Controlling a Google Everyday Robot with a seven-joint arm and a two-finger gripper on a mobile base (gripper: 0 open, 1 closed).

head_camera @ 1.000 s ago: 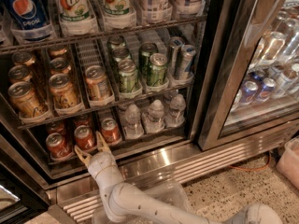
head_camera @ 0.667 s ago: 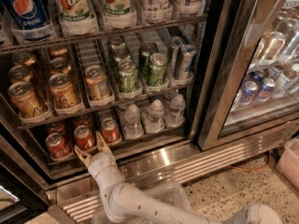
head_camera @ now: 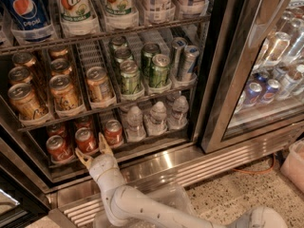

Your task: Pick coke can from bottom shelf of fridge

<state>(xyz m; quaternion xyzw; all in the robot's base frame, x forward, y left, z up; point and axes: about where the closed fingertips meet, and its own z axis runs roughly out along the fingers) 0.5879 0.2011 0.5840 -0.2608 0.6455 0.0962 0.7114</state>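
The pale gripper is at the front edge of the dark wire bottom shelf of the stainless-steel fridge. Its fingers are spread, one on each side of a small red coke can standing upright there.

Upright coke can before end effector

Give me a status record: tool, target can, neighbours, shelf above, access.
tool: tool at the front edge of the bottom shelf, fingers open, spread to either side of the target
target: coke can, upright at the front of the middle lane, not yet lifted; contact cannot be told
neighbours: red cans on both sides; water bottles further right
shelf above: orange-gold cans left, green cans right
access: fridge open at this bay, nothing between tool and cans
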